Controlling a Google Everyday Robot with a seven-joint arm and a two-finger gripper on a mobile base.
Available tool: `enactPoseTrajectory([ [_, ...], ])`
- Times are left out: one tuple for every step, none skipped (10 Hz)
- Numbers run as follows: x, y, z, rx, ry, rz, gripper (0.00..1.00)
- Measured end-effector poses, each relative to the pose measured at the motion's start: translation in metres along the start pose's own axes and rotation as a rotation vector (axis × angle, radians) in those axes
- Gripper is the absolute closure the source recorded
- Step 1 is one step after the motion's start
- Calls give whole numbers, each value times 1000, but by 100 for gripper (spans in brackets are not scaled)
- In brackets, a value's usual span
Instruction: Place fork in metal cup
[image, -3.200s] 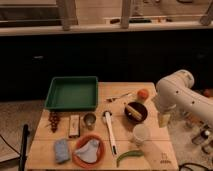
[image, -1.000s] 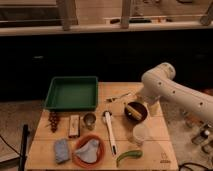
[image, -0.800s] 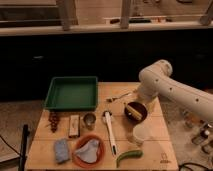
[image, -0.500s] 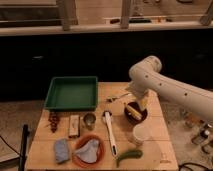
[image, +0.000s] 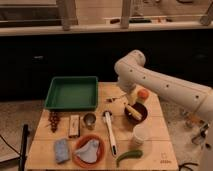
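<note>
White arm's gripper hangs high just right of the small slim silvery fork, prob. lining up a pick; grip state can't tell. Fork lies flat on wood table, not yet lifted. Small shiny steel cup stands upright, well apart to front-left.

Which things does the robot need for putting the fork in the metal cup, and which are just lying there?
Needed: fork, metal cup, tool high near the fork.
Just lying about: green tray, long white utensil, dark bowl, plastic cup, orange plate, blue sponge.
</note>
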Motion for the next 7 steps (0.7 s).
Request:
enactPoseTrajectory([
  [-8, -11, 3, -1, -5, 6, 20],
  [-15, -22, 8, -8, -9, 17, 20],
  [-15, -27, 15, -18, -12, 29, 20],
  [-16, -34, 20, -23, -15, 39, 20],
  [-18, -39, 23, -26, -17, 45, 20],
  [-15, -43, 28, -30, -19, 63, 20],
  [-12, -45, 32, -33, -19, 79, 20],
])
